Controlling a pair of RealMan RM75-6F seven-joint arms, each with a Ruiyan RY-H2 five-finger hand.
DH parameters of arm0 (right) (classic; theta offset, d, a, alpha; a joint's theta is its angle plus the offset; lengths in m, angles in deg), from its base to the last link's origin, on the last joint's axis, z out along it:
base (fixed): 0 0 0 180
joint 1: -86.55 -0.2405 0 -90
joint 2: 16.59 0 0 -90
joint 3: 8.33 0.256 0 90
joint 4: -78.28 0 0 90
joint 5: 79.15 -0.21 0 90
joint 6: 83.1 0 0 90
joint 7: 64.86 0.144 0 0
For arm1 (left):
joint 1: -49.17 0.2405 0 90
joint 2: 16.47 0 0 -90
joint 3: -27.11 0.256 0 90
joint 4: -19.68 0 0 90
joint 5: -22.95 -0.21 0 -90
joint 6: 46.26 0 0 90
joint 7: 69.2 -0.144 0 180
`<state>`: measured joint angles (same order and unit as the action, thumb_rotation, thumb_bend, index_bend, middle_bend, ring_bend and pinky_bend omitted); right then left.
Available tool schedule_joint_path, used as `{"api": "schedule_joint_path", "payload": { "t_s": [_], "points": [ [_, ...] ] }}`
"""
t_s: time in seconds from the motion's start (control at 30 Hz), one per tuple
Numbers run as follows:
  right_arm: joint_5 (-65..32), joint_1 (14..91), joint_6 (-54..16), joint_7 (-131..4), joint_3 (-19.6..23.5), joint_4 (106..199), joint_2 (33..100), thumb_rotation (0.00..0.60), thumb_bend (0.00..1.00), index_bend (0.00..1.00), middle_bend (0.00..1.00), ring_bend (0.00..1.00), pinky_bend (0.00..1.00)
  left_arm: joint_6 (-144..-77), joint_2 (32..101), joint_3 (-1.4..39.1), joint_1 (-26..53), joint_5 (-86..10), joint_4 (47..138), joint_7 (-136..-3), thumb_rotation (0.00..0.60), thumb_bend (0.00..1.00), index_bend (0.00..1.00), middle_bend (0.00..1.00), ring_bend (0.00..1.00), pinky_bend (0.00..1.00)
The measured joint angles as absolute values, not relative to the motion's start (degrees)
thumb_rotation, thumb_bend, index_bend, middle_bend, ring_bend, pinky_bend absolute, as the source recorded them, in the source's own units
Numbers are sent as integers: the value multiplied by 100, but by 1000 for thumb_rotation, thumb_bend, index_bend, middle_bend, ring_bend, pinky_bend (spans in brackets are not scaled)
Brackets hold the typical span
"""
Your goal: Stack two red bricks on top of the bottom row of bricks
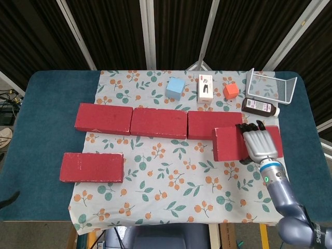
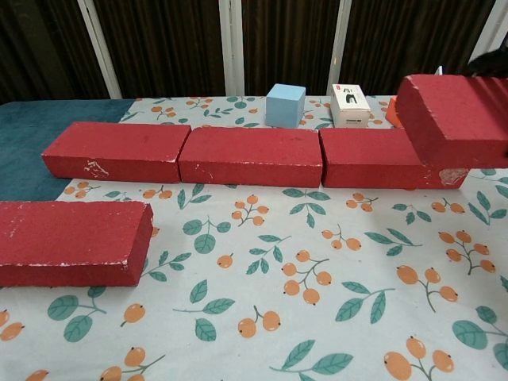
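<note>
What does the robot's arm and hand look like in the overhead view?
Only the right arm shows. Its right hand has a pale silver-grey back with ribbed segments and black fingers. Below it, a white wrist collar meets a blue band carrying a small green light, then a rounded blue-grey arm with lettering near the frame's bottom edge. Loose cables show at the left and bottom edges.

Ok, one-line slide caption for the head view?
Right hand holds a red brick lifted over the right end of the three-brick row; second brick waits.

A raised red brick (image 2: 456,119) hangs tilted over the right end of the bottom row of bricks (image 2: 251,155); another brick (image 2: 71,242) lies front-left.
</note>
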<state>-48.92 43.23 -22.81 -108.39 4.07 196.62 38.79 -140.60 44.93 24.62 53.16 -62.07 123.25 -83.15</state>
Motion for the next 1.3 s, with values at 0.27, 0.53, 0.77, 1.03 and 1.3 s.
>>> {"api": "schedule_joint_path", "payload": {
  "t_s": [0.27, 0.53, 0.77, 1.03, 1.3],
  "points": [
    [-7587, 2429, -2208, -12142, 863, 19219, 4429, 600, 127, 418, 378, 203, 0, -13998, 4511, 2384, 5288, -6004, 12324, -8340, 600, 0, 0, 0, 0, 133],
    [-10062, 545, -1915, -13529, 1299, 17507, 5608, 600, 127, 423, 379, 205, 0, -13828, 4566, 2318, 5185, -5825, 12276, -8484, 600, 0, 0, 0, 0, 133],
    [-11064, -194, -1688, -14674, 1522, 15862, 6674, 600, 127, 423, 381, 210, 0, -13737, 4593, 2272, 5138, -5671, 12249, -8521, 600, 0, 0, 0, 0, 133],
    [-11440, -470, -1678, -15318, 1824, 14613, 7472, 600, 127, 423, 382, 211, 0, -13683, 4615, 2214, 5096, -5537, 12218, -8525, 600, 0, 0, 0, 0, 133],
    [-11431, -450, -1896, -15614, 2195, 13976, 7903, 600, 127, 426, 385, 218, 0, -13647, 4620, 2187, 5071, -5441, 12188, -8522, 600, 0, 0, 0, 0, 133]
  ]
}}
